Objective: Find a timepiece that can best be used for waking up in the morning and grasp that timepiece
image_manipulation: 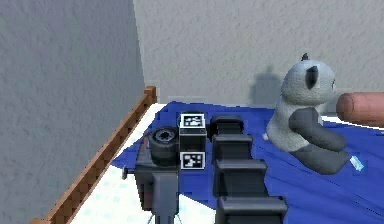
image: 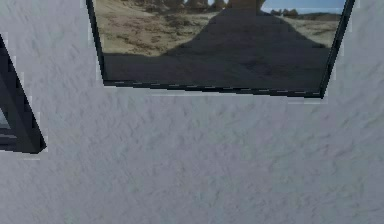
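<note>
Arm side view: dark arm bar [image_manipulation: 240, 175] reaching out over a blue cover [image_manipulation: 300, 170], seemingly a bed's, with 2 white marker squares [image_manipulation: 192, 122] at its far end and the jaws just left of them, near the cover's left edge. Cannot tell how the jaws stand, nor whether anything is held, since the far end is hard to make out against the cover and a pale surface [image_manipulation: 105, 200] beyond.

Right at the jaws' body, a small round dark shape [image_manipulation: 163, 135]: perhaps the alarm clock, perhaps part of the jaws' own housing. Cannot tell which. If the clock, then lying right at the jaws, on the side toward the wooden strip [image_manipulation: 110, 150] at the wall's foot, with only a short final approach needed.

Well apart to the right, a seated panda toy [image_manipulation: 305, 110], a pinkish roll [image_manipulation: 362, 106] behind it and a tiny light-blue object [image_manipulation: 357, 163] near its foot. None shaped like a timepiece.

Forward view: textured wall [image: 200, 160] close ahead, 1 framed landscape picture [image: 220, 45] up top, a 2nd dark frame [image: 15, 110] at the left edge.
</note>
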You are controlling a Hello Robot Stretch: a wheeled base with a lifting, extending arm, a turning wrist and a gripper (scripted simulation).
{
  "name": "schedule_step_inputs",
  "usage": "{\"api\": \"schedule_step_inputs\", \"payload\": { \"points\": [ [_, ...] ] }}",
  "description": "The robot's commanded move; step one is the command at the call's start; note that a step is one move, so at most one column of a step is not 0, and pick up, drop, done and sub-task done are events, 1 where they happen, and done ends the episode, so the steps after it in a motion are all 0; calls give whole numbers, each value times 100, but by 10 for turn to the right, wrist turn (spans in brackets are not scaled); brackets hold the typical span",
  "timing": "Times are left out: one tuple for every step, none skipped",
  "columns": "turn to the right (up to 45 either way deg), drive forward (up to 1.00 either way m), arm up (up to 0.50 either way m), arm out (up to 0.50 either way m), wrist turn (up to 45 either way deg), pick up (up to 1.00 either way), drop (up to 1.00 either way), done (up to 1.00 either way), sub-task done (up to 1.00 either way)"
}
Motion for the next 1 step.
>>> {"api": "schedule_step_inputs", "payload": {
  "points": [
    [0, 0, 0, 0, 450, 0, 0, 0, 0]
  ]
}}
